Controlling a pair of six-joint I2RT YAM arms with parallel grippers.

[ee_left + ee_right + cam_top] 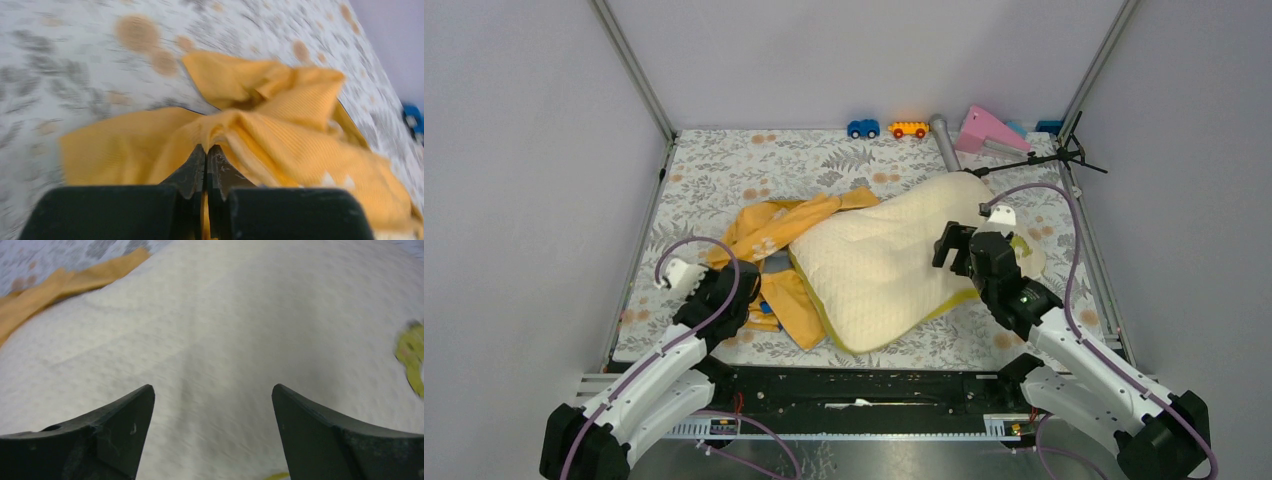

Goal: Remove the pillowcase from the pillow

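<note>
**Pillow.** The pillow (886, 262) lies in the middle of the bench, slanted from the near edge toward the far right corner. Its dimpled cream top is bare, and a yellow-green band runs along its near side.

**Pillowcase.** The pillowcase (776, 238) is bunched on the floral bench cover (714, 165), touching the pillow's left side. One strip reaches along the pillow's far-left edge. Another fold lies beside its near-left corner.

**Left gripper.** The left gripper (206, 152) is low over the near-left part of the bench. Its jaws are pressed together, with a fold of the orange cloth pinched between them. The left wrist view is motion-blurred.

**Right gripper.** The right gripper (212, 390) sits above the right half of the pillow. Its jaws are spread wide and hold nothing. Contact with the foam cannot be determined. A green-gold logo (411, 356) shows to its right.

**Far edge.** A blue toy car (862, 128), an orange toy car (908, 128), a grey tube (944, 141) and a pink piece (984, 130) lie here.
</note>
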